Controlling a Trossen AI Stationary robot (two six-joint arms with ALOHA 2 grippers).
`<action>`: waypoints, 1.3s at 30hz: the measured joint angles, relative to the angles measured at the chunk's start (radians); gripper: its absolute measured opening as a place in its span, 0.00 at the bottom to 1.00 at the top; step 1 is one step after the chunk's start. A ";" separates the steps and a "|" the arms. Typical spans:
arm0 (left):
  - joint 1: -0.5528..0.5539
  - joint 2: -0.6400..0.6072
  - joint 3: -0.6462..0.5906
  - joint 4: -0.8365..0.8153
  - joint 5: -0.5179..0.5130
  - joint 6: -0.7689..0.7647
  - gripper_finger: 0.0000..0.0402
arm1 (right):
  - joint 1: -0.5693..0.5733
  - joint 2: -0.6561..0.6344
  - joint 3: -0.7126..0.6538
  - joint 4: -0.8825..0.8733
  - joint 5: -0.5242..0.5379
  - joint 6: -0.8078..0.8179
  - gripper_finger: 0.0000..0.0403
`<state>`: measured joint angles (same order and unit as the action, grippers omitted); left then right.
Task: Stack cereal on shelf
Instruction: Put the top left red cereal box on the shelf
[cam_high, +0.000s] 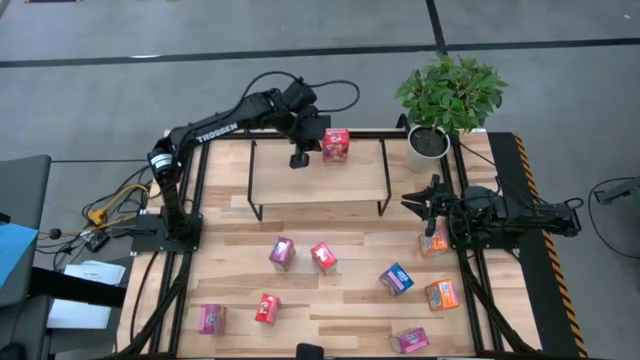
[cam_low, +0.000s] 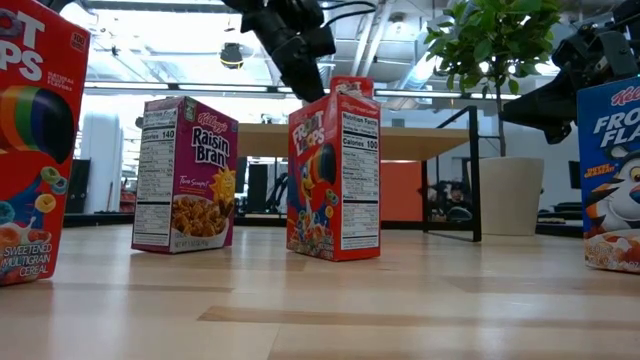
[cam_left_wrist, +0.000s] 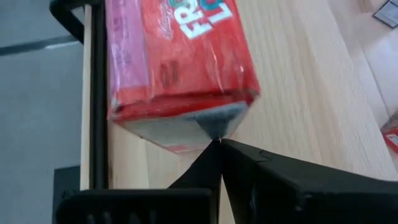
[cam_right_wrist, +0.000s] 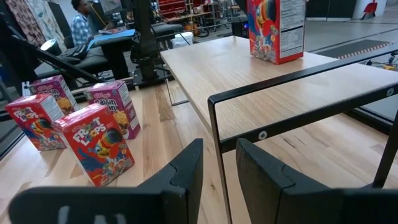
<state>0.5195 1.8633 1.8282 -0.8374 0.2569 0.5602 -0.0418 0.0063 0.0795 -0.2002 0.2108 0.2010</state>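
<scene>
A red cereal box (cam_high: 336, 145) stands upright on the shelf (cam_high: 318, 185), on the wooden board near its far rail; the right wrist view shows it (cam_right_wrist: 277, 31) too. My left gripper (cam_high: 300, 158) reaches over the shelf from the left, slanting down, shut, with its tips (cam_left_wrist: 219, 142) at the box's left side. My right gripper (cam_high: 430, 200) waits at the table's right side, open, with nothing between its fingers (cam_right_wrist: 219, 168). Several more cereal boxes stand on the table in front of the shelf, among them a magenta one (cam_high: 282, 252) and a red one (cam_high: 323, 257). My left gripper's shut fingertips stand at the red box's left side, coming from above at a slant. I cannot tell whether they touch it. The box stays upright on the shelf board.
A potted plant (cam_high: 448, 95) stands at the far right, beside the shelf's right end. A blue box (cam_high: 396, 279), orange boxes (cam_high: 441, 294) and a magenta box (cam_high: 409, 340) are scattered on the near right; two more sit on the near left (cam_high: 211, 318). The shelf board is bare left of the red box.
</scene>
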 joint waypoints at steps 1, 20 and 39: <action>0.000 0.000 0.000 0.005 0.000 0.000 0.00 | 0.000 0.000 0.000 0.000 0.000 0.000 0.30; -0.017 0.022 0.001 0.159 0.052 -0.023 0.00 | 0.000 0.000 0.000 0.002 0.000 0.001 0.30; -0.021 0.068 0.001 0.234 -0.049 -0.029 0.00 | 0.000 0.001 0.000 0.003 0.000 0.004 0.30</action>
<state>0.4986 1.9316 1.8290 -0.6033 0.2080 0.5311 -0.0414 0.0071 0.0792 -0.1974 0.2111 0.2047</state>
